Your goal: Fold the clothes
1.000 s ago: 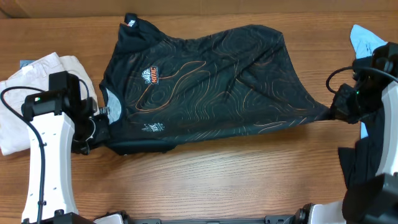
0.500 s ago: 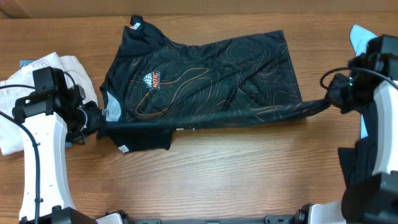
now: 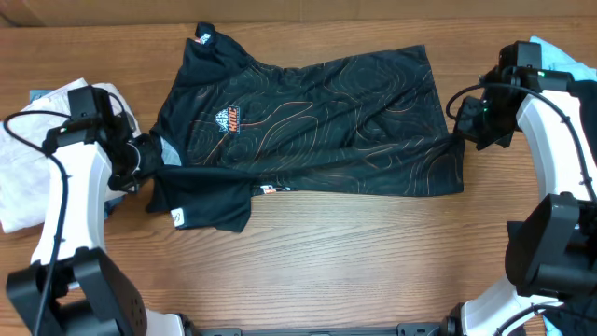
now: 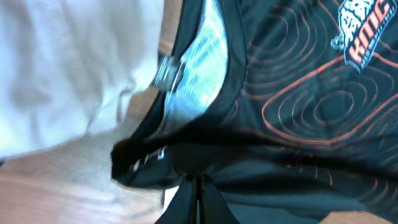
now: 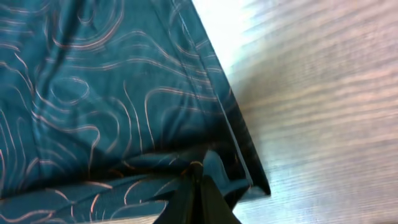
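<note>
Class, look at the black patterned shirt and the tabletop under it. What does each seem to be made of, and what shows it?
Black shirt with orange contour lines: probably a thin, smooth synthetic sports knit, slightly sheeny; it drapes in soft wrinkles. Brown table: wood or wood-look laminate, satin finish; grain streaks and a pale glare.

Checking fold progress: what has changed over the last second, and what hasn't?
The right gripper, shut on the shirt at its hem, moved toward the far side of the table and inward; the stretched corner is gone. The left gripper, shut near the collar, shifted slightly away too, and a sleeve now lies flat at the near edge. Both grips held; the pale cloth stayed put.
</note>
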